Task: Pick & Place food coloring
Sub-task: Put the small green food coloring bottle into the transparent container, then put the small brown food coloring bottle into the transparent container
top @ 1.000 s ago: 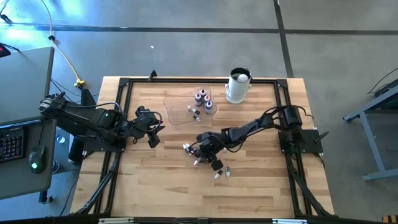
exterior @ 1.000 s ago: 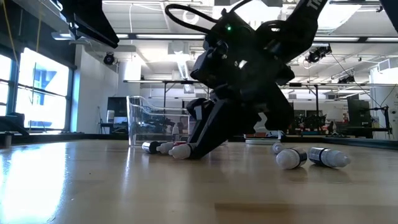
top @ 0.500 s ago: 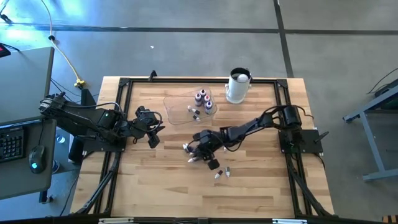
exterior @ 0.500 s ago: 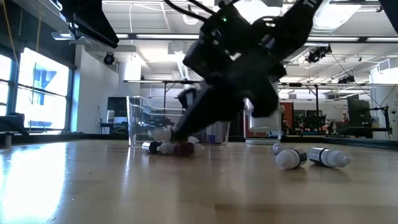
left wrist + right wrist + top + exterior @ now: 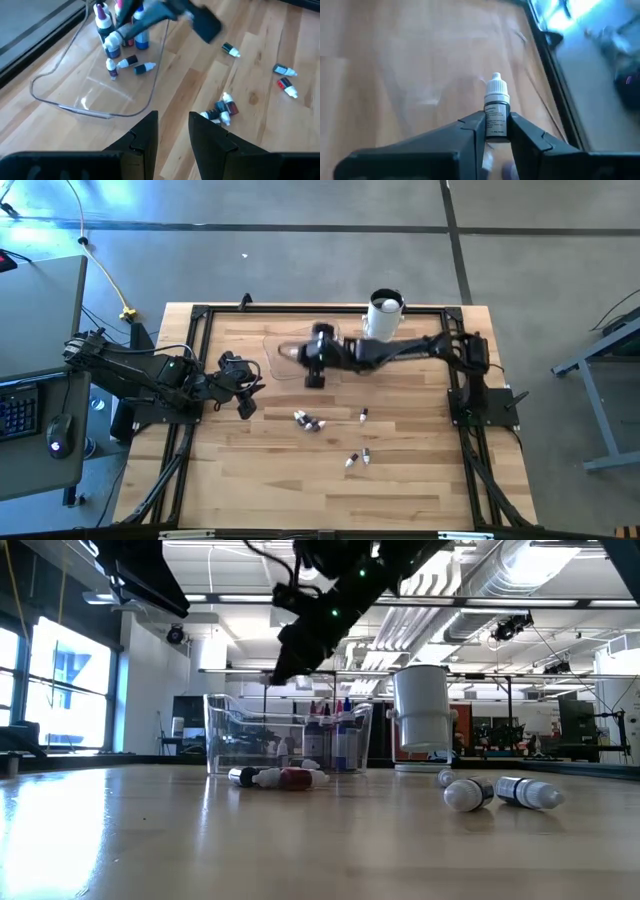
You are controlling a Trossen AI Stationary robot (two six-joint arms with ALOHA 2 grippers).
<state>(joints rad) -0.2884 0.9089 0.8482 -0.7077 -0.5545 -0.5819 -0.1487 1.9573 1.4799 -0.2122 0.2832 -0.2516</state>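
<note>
— Wooden table (image 5: 250, 480), workshop floor all round it. How far along am I?

— Partway, I'd judge. My right claw (image 5: 496, 131) is clamped on one small bottle (image 5: 496, 112), white cap pointing away from the wrist. In the high view that claw (image 5: 313, 370) hangs over the clear tray (image 5: 285, 370) at the far side of the table.

— And what sits in the tray already?

— The left wrist view shows several bottles standing in a cluster (image 5: 120, 35) at one end of the tray (image 5: 75, 107), and two more lying flat (image 5: 132, 65) beside them. So a good share looks placed.

— What is left out?

— Loose ones on the bare table: a small heap (image 5: 308, 421) just in front of the tray, a single one (image 5: 363, 415) to its right, and a pair (image 5: 358, 459) nearer the front edge. The low view shows the heap (image 5: 280, 778) lying just before the tray and two more (image 5: 500, 792) off to the right.

— The other arm?

— My left claw (image 5: 172, 132) waits near the table's left side, fingers a narrow gap apart, holding nothing.

— The big white container (image 5: 383, 318)?

— It stands to the tray's right, near the far edge, apart from the bottles. My guess: release this one in the tray, then fetch the loose ones.
</note>
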